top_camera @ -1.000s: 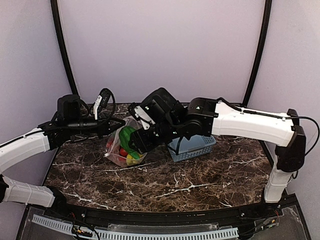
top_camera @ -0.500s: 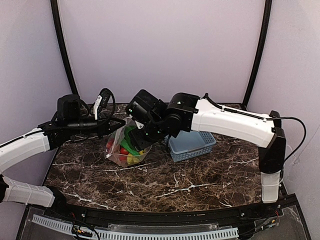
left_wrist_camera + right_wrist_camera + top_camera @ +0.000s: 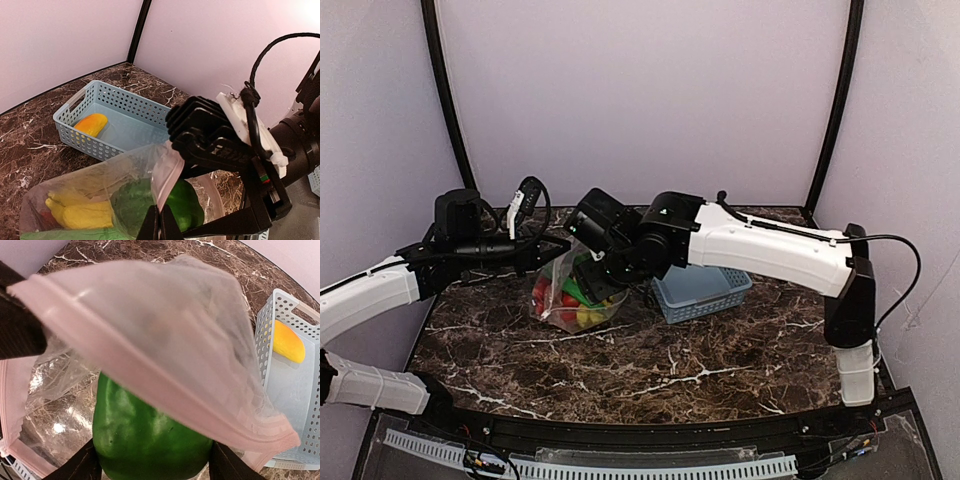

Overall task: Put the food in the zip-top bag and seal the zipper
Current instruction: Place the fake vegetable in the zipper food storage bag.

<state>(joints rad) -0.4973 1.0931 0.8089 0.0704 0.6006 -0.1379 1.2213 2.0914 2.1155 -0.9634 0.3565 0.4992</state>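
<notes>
Dark brown marble-pattern desk (image 3: 650,370) is carrying everything. Clear floppy plastic zip-top bag (image 3: 560,312) is slumping on it just L of the light-blue lattice plastic basket (image 3: 710,300), w/ its mouth pointing up.

Low in the bag, yellow plastic toy bananas (image 3: 82,215) are lying on the side toward the basket. Small red round toy fruits (image 3: 566,300) are showing thru the film next to them.

Big glossy green plastic toy pepper (image 3: 150,435) is sitting at the bag's mouth, on the side of the bananas away from the basket, partly under the film. R claw (image 3: 152,467) is grasping that pepper. Its fingers (image 3: 75,467) are pressing against both sides, and the pepper is filling the gap btwn them.

Thin pinkish zipper strip (image 3: 150,380) is running across above the pepper. It is not sealed, so the mouth is gaping.

L claw (image 3: 160,225) is clenched on the zipper strip at the bag edge away from the basket and is holding that edge up. Its jaws are pinching tight w/ only film btwn them.

R arm is reaching across above the basket's L end toward the bag. Orange-yellow oval plastic toy fruit piece (image 3: 90,124) is lying alone inside the basket, near one end and touching the floor.

Pale lilac wall (image 3: 640,100) is standing behind the basket, past the desk's far edge.
</notes>
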